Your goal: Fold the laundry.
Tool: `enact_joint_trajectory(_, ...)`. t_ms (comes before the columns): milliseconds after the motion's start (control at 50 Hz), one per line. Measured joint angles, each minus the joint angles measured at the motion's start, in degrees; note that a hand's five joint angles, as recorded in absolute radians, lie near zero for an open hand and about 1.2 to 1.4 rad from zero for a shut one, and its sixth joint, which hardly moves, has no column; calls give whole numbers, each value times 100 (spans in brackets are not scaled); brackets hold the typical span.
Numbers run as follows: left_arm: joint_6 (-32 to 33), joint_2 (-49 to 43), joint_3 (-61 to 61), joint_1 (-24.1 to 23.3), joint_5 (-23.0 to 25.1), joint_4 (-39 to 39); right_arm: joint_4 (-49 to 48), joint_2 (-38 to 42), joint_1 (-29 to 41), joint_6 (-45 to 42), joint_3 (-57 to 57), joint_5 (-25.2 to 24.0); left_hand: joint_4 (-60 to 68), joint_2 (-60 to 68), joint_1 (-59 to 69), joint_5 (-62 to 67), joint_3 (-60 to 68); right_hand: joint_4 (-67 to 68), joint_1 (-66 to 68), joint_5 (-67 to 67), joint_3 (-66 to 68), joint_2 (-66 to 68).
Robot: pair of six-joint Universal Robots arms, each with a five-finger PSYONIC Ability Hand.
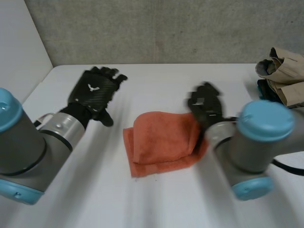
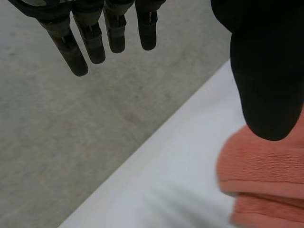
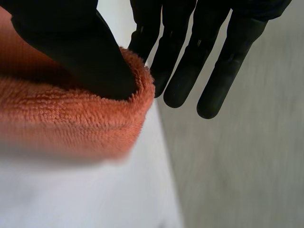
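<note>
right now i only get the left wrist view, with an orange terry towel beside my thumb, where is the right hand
observer: the right hand is at the right edge of the orange terry towel, touching it
operator: is that towel folded yet
observer: folded over once, a strip of the lower layer showing along its near edge
operator: anything else out there
observer: a heap of beige clothes at the far right corner of the white table, apart from the towel
</note>
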Motion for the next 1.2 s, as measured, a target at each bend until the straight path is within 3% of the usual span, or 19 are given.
enact_joint_trajectory(140,-294,84,39,261,-154,-25,-405,562,1085,-96,-248,-1189,0,0,0,0,0,-84,-20,-24,-87,-61)
enact_joint_trajectory(180,-430,51,83,296,-172,-62,-357,709,1214,53,-284,-1331,0,0,3,0,0,-1569,-1257,-1374,-1529,-1514)
enact_joint_trajectory(220,-567,-19,160,299,-180,-120,-220,803,1281,388,-309,-1338,0,0,3,0,0,-3549,-3249,-3535,-3584,-3624)
enact_joint_trajectory(260,-666,-103,249,283,-182,-176,-112,790,1268,762,-304,-1281,0,0,0,0,0,-4429,-3934,-4456,-4407,-4427)
enact_joint_trajectory(440,-1071,-948,1226,-100,-179,-650,584,-153,224,3915,-285,-1063,0,0,0,0,0,-5568,-4793,-5506,-5530,-5447)
enact_joint_trajectory(560,-1357,-1874,2272,-644,-218,-1201,1648,-230,-415,5066,-856,-1118,0,0,0,0,0,-5631,-4793,-5506,-5540,-5449)
enact_joint_trajectory(640,-1523,-2441,2845,-877,-382,-1588,2535,325,-499,5131,-1645,-1127,0,0,0,0,0,-5632,-4793,-5506,-5540,-5449)
enact_joint_trajectory(800,-1572,-3324,3553,-1234,-1591,-2279,4150,1902,-450,4984,-3551,-1282,0,0,0,0,0,-5632,-4793,-5506,-5540,-5449)
enact_joint_trajectory(900,-1496,-3392,3367,-1374,-1985,-2678,4583,2513,-430,4777,-4206,-1528,0,0,-6,0,0,-5632,-4793,-5506,-5540,-5449)
enact_joint_trajectory(1040,-1457,-3118,2782,-1538,-2063,-3022,4695,2724,-417,4083,-4345,-1611,0,-140,-268,0,-173,-5632,-4822,-5506,-5540,-5528)
enact_joint_trajectory(1200,-1451,-2532,2656,-1562,-2022,-2919,4508,2300,-452,3652,-3984,-1420,0,-168,-281,-2,-206,-5633,-4975,-5513,-5541,-5591)
